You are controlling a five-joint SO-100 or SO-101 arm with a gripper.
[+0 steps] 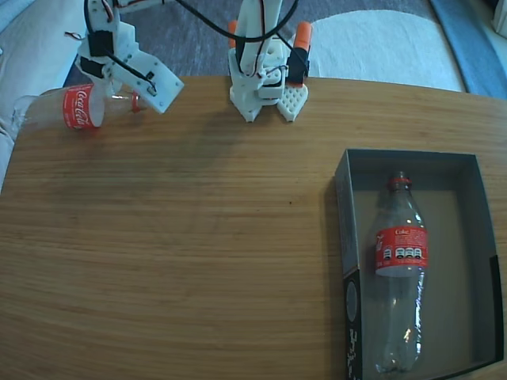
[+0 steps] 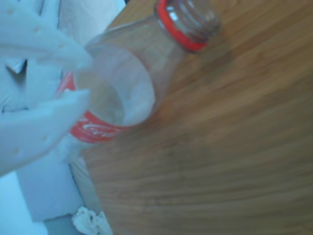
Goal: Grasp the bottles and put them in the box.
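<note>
One clear Coca-Cola bottle (image 1: 79,107) with a red label lies crosswise at the table's far left corner in the fixed view, neck pointing right and base past the table edge. My gripper (image 1: 149,91) is over its shoulder and shut. In the wrist view the white fingers (image 2: 46,129) come in from the left and are over the bottle (image 2: 127,73) by its red label. A second bottle (image 1: 398,277) lies lengthwise inside the dark grey box (image 1: 342,206) at the right, neck toward the far side.
A second arm's white gripper (image 1: 265,91) with orange parts is at the table's far edge, centre. Wooden table (image 1: 182,237) between the arm and the box. Past the left edge are pale fabric and crumpled paper (image 2: 90,220).
</note>
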